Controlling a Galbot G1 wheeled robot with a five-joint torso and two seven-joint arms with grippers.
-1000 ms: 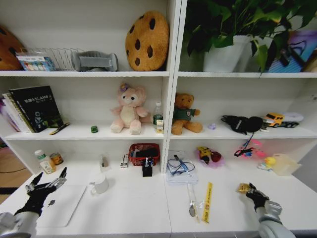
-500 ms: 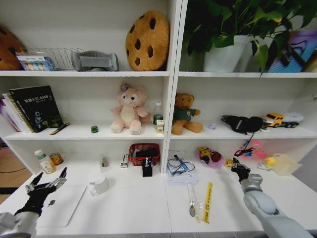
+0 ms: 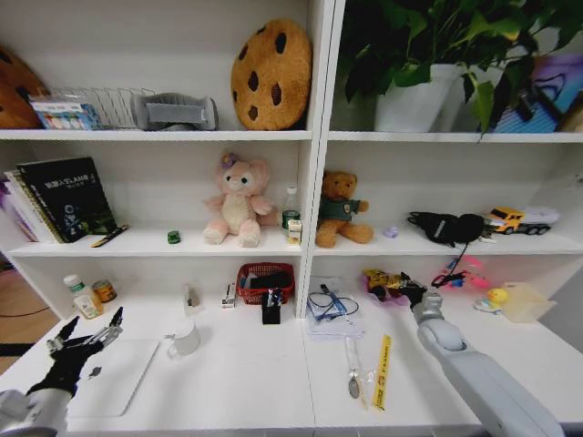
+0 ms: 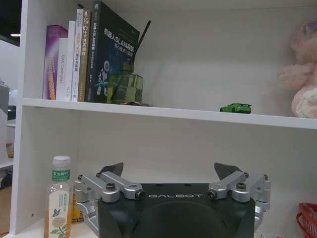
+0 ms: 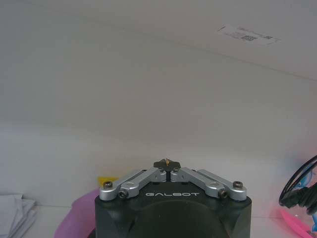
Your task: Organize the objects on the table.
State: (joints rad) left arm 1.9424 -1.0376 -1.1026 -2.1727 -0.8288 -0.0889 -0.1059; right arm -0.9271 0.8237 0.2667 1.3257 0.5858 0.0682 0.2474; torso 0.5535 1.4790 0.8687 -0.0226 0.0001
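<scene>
Head view: your right gripper (image 3: 402, 285) is extended over the back of the white desk (image 3: 255, 373), under the right-hand shelf, just beside a pink-wrapped toy (image 3: 381, 284). In the right wrist view its jaws are pressed together on a small yellowish object (image 5: 168, 161), whose tip alone peeks out between them; what the object is cannot be told.

Your left gripper (image 3: 84, 335) hangs over the left end of the desk, well above the far edge of the closed silver laptop (image 3: 114, 375). The left wrist view shows its fingers (image 4: 225, 171) spread wide, with nothing between them.

On the desk to the right of the laptop you see a white mug (image 3: 187, 339), then a black holder (image 3: 271, 309) in front of a red basket (image 3: 265, 280). Right of centre lie a plastic bag with a blue cable (image 3: 332, 312), a yellow ruler (image 3: 383, 370) and a bagged spoon-like item (image 3: 352, 373). A small bottle (image 3: 84, 299) and a jar (image 3: 105, 291) stand at the back left.

On the middle shelf, a tiny green toy car (image 3: 173, 237) sits between the books (image 3: 59, 198) and the pink plush rabbit (image 3: 237, 200); a dark pen-like object (image 3: 109, 236) lies next to the books.
</scene>
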